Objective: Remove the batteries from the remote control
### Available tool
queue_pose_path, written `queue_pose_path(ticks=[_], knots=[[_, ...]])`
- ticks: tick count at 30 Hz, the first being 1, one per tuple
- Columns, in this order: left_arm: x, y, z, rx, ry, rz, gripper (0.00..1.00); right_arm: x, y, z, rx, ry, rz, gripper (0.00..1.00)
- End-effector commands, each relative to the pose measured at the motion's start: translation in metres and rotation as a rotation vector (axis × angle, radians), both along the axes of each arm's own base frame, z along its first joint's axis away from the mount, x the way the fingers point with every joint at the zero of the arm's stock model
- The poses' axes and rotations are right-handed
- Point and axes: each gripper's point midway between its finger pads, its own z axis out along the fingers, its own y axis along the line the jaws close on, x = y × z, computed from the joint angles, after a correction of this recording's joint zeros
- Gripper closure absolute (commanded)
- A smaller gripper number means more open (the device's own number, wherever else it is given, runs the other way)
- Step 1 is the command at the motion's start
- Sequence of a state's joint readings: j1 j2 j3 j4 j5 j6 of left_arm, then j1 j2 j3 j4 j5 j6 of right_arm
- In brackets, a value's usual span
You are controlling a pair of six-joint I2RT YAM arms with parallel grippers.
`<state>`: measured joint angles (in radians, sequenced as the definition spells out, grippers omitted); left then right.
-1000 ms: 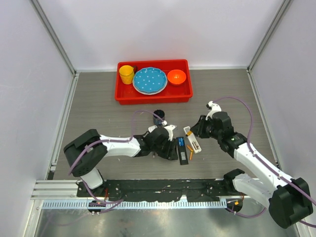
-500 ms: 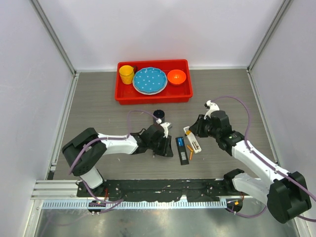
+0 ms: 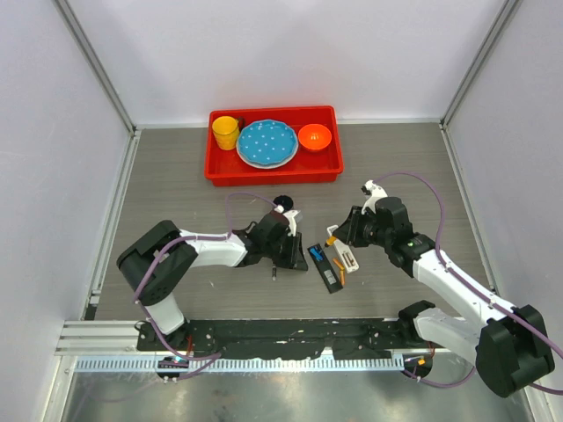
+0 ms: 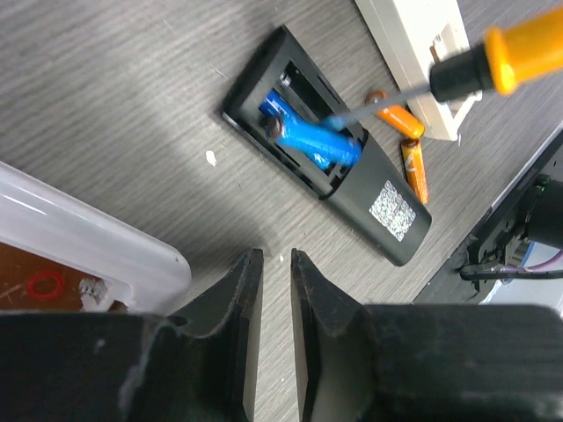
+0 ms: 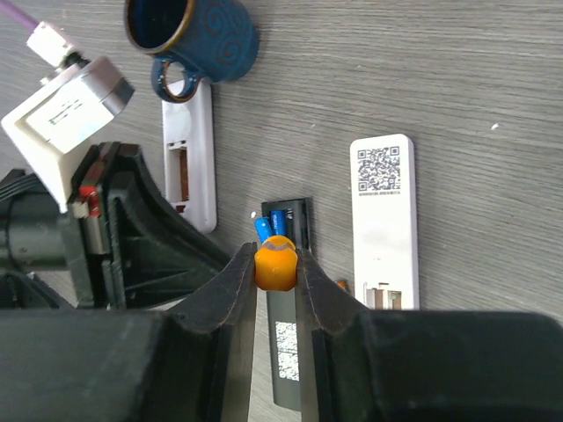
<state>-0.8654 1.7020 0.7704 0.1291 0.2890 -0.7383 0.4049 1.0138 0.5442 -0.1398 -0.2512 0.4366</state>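
Observation:
The black remote (image 4: 327,141) lies face down with its compartment open. Two blue batteries (image 4: 310,136) sit in it, one tilted up out of its slot. Two orange batteries (image 4: 411,154) lie loose on the table beside the remote. My right gripper (image 5: 276,264) is shut on the orange handle of a screwdriver (image 4: 519,46), whose tip is at the blue batteries. My left gripper (image 4: 271,264) hovers over bare table just short of the remote, jaws a narrow gap apart with nothing between them. From above, the remote (image 3: 327,268) lies between the two grippers.
A white remote (image 5: 384,220) lies right of the black one, and a second white one (image 5: 189,149) lies to its left by a blue mug (image 5: 189,40). At the back, a red tray (image 3: 273,171) holds a yellow cup, a blue plate and an orange bowl.
My left gripper has narrowed and drawn back left off the black remote. The remote has turned slightly. The right gripper has brought the screwdriver over the battery compartment.

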Motion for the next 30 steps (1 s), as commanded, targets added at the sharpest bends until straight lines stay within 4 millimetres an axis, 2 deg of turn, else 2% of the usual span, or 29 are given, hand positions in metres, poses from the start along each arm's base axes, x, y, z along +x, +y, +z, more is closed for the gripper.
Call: queue_pose_path(ticks=[1, 9, 13, 17, 20, 26, 30], knots=[[0.002, 0.022, -0.034, 0.12, 0.048, 0.041, 0.78, -0.003, 0.011, 0.023, 0.078, -0.036, 0.035, 0.99], [0.011, 0.028, -0.029, 0.134, 0.032, 0.078, 0.78, -0.005, 0.012, 0.016, 0.073, -0.019, 0.047, 0.99], [0.013, 0.028, -0.02, 0.134, 0.014, 0.074, 0.78, 0.003, 0.007, 0.02, 0.057, -0.052, 0.006, 0.99], [0.015, 0.022, -0.002, 0.094, -0.012, 0.06, 0.78, 0.016, 0.001, 0.03, 0.038, -0.103, -0.041, 0.99], [0.021, 0.017, 0.01, 0.071, -0.038, 0.06, 0.77, 0.023, -0.002, 0.031, 0.019, -0.113, -0.062, 0.99], [0.026, 0.011, 0.014, 0.074, -0.044, 0.044, 0.77, 0.023, 0.003, 0.021, 0.016, -0.086, -0.037, 0.99], [0.031, 0.0, 0.017, 0.051, -0.044, 0.03, 0.77, 0.019, 0.007, 0.015, 0.033, -0.064, -0.016, 0.99]])
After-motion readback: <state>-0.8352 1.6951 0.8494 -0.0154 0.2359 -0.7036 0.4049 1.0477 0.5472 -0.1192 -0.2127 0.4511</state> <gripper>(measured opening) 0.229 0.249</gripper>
